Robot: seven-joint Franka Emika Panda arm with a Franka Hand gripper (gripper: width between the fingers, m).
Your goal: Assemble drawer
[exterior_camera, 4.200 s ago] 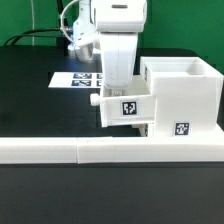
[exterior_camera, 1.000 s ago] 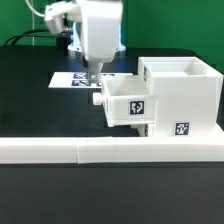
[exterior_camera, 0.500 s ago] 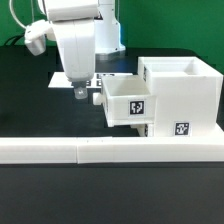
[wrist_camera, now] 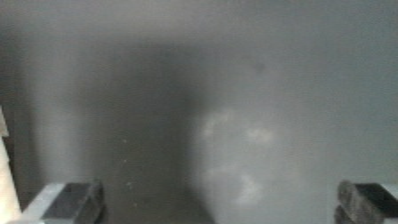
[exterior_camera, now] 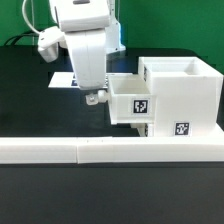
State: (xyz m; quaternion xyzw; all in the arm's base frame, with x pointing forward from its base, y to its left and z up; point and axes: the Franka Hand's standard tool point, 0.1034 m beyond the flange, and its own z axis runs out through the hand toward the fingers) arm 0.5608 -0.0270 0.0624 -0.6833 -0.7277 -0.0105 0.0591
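Exterior view: wide, empty jaws are hanging at nine o'clock beside the drawer tray, probably pushing it in next.

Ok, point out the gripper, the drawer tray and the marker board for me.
gripper (exterior_camera: 91, 97), exterior view, fingertips.
drawer tray (exterior_camera: 139, 106), exterior view, tagged front face.
marker board (exterior_camera: 62, 79), exterior view, visible end.

I see the housing on the worktop at the exterior view's right, a tray projecting from its left face, gripper just left of that tray, marker board behind, border bars in front.
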